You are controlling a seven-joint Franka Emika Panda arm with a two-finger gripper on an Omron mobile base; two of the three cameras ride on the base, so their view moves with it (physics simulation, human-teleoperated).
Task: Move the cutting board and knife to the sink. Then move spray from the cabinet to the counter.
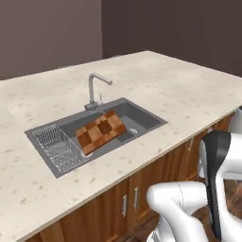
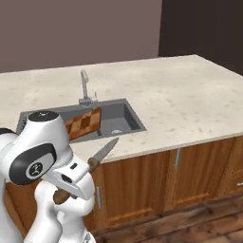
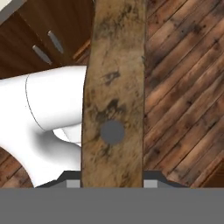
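Knife handle clamped between fingers, blade jutting past, above counter edge

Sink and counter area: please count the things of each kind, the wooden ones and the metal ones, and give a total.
Wooden, 2: cutting board leaning in the sink; handle of the knife, held in the gripper.
Metal, 3: faucet; wire rack; knife blade.
Total: 4 things, since the knife counts in both.
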